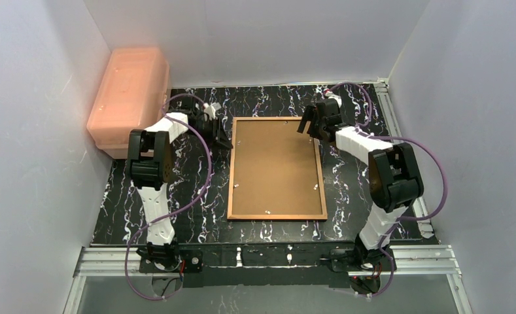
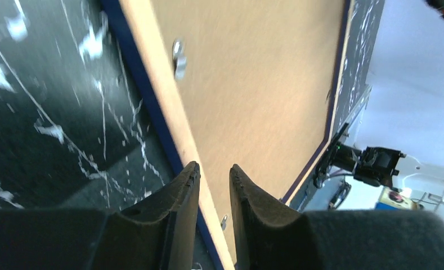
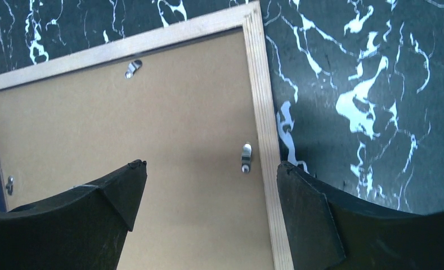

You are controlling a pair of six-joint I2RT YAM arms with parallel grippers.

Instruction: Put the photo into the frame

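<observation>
The frame [image 1: 231, 170] lies face down in the middle of the black marbled table, its light wood rear rim up and the brown backing board [image 1: 276, 167] inside it. The photo is not in view. My left gripper [image 1: 222, 139] hangs at the frame's far left edge. In the left wrist view it [image 2: 214, 167] stands narrowly open over the wood rim [image 2: 152, 62] and navy border, holding nothing. My right gripper [image 1: 309, 124] is wide open and empty above the far right corner. In the right wrist view it [image 3: 211, 164] straddles the rim [image 3: 259, 84].
Small metal clips [image 3: 246, 156] sit along the inside of the rim, over the board. A pale orange plastic box [image 1: 129, 98] stands at the back left against the wall. White walls enclose the table. Aluminium rails run along the near edge [image 1: 275, 255] and right side.
</observation>
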